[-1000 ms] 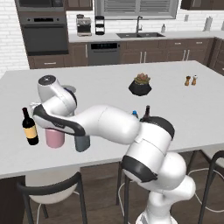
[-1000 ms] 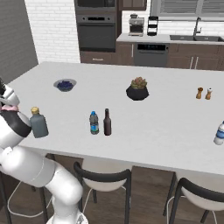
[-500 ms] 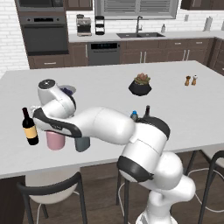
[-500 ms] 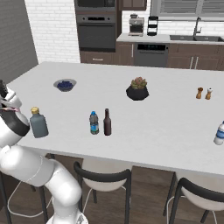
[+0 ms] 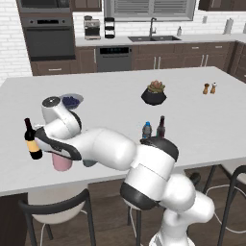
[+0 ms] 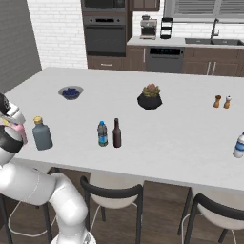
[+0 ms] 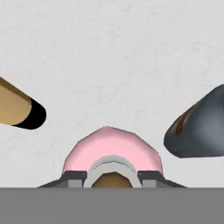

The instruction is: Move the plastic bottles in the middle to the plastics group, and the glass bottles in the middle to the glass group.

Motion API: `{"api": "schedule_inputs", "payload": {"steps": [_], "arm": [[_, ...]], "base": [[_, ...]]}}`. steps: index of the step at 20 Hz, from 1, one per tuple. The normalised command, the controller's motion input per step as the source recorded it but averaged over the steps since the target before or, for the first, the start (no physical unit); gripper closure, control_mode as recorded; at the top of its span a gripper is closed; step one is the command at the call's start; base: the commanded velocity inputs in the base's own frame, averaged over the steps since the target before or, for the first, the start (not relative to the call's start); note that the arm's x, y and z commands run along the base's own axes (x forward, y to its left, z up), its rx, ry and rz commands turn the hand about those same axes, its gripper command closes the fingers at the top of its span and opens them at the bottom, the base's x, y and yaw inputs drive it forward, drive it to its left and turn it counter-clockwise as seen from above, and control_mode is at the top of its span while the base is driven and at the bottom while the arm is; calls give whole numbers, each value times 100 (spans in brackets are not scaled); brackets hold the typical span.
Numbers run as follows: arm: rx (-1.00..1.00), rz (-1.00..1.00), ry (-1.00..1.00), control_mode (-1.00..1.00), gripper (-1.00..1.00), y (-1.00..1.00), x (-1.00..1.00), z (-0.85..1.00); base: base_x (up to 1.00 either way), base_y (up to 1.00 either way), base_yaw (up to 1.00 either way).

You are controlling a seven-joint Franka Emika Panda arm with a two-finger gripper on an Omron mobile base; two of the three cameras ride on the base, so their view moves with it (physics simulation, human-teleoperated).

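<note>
A: Although the gripper (image 7: 113, 177) is largely hidden behind the arm in the left base view, what can be said of its state?

B: In the hand view the jaws are seen drawn narrow on the neck of the pink bottle (image 5: 62, 162), its tan stopper lying between the fingertips. The bottle is judged to be held.

A: Where is that bottle placed?

B: It is seen at the left end of the counter (image 5: 192, 115), just beside the yellow-labelled wine bottle (image 5: 32, 142). In the right base view it is found at the picture's left edge, next to the grey flask (image 6: 42, 134). Whether its base is touching the counter cannot be told.

A: Which step is in hand, then?

B: The delivery of the first glass bottle to the glass group is judged to be nearly done. A release is called for next, once the base is known to be seated, and the hand must be lifted straight away so that neither neighbour is knocked.

A: And what is left?

B: The slim dark bottle (image 6: 116, 133) and the small water bottle (image 6: 102, 134) are seen side by side in the middle, not yet moved. A further clear bottle (image 6: 239, 145) is seen at the far right edge, well apart, where the plastics group is presumed to be
</note>
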Motion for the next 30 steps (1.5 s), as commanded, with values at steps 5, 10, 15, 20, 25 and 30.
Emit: {"api": "schedule_inputs", "payload": {"steps": [5,10,15,20,25,30], "arm": [[0,0,0,-100,100,0,15,-29],[0,0,0,-100,100,0,14,-19],[0,0,0,-100,100,0,20,-13],[0,0,0,-100,100,0,11,-24],[0,0,0,-100,100,1,0,0],[0,0,-2,-100,100,0,0,0]], "base": [[0,0,0],[0,0,0],[0,0,0],[0,0,0],[0,0,0],[0,0,0]]}}
